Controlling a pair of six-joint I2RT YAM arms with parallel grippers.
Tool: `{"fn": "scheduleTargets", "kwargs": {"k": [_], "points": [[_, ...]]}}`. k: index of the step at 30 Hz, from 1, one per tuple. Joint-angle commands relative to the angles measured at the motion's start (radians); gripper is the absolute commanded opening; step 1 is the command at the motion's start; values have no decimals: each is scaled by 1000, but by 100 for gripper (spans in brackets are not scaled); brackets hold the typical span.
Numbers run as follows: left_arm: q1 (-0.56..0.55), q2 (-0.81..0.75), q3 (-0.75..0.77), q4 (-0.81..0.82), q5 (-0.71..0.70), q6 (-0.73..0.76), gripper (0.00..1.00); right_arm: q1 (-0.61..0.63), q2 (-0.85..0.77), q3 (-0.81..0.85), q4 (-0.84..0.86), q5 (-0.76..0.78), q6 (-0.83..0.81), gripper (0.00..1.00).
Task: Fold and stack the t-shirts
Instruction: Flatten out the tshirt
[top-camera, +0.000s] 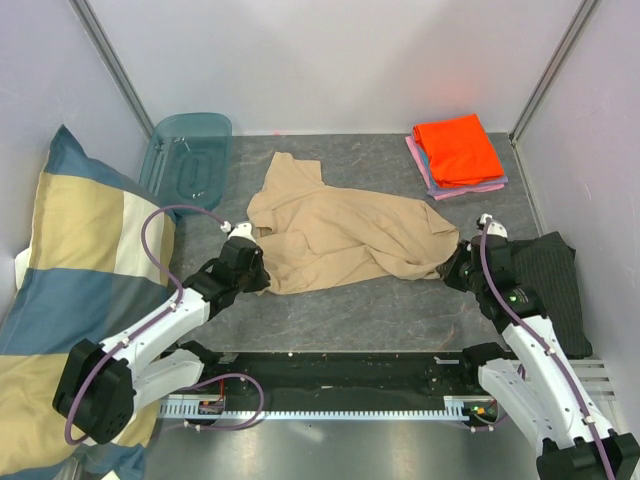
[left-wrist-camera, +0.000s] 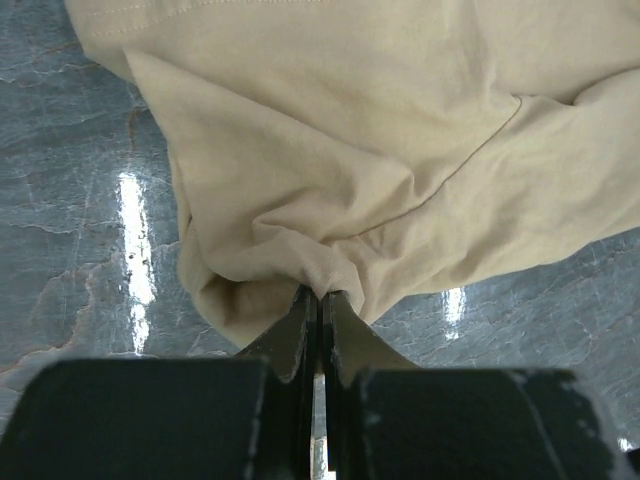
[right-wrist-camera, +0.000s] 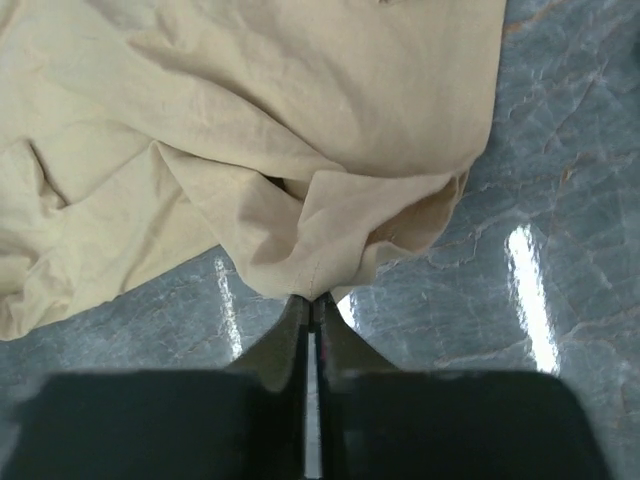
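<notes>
Status: tan t-shirt (top-camera: 340, 235) is spread crumpled and unfolded across the middle of the table (top-camera: 400, 310). The left gripper (left-wrist-camera: 318, 298) is clamped fully closed on its near-left edge. The right gripper (right-wrist-camera: 312, 303) is pinched closed on its near-right edge. The orange t-shirt (top-camera: 458, 148) is parked folded at the far-right corner.

place: robot lab cell | cues: plain white walls (top-camera: 350, 60), metal frame posts (top-camera: 110, 55), grey marbled table (top-camera: 330, 310)
</notes>
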Motion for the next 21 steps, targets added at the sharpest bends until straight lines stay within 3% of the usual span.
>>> {"fn": "scheduleTargets", "kwargs": {"k": [1, 3, 4, 5, 7, 9, 10, 11, 14, 21], "points": [[-4, 12, 49, 1, -78, -47, 2, 3, -10, 49, -49, 27, 50, 32], [-3, 9, 58, -40, -101, -54, 11, 3, -14, 50, -75, 39, 88, 60], [-4, 1, 75, -62, -112, -60, 16, 3, -29, 52, -82, 42, 99, 65], [-4, -8, 89, -118, -123, -76, 32, 3, -39, 55, -99, 53, 112, 70], [-4, -37, 138, -184, -161, -96, 48, 3, -66, 75, -110, 85, 131, 77], [-4, -112, 176, -247, -190, -109, 84, 3, -69, 113, -121, 125, 120, 80], [-4, -139, 213, -260, -199, -105, 96, 3, -60, 127, -122, 136, 111, 81], [-4, -202, 232, -266, -221, -94, 100, 4, -50, 153, -116, 148, 102, 82], [-4, -267, 292, -267, -268, -56, 100, 3, 13, 190, -81, 148, 57, 83], [-4, -160, 330, -249, -309, -17, 100, 4, 134, 204, 49, 119, 10, 84]]}}
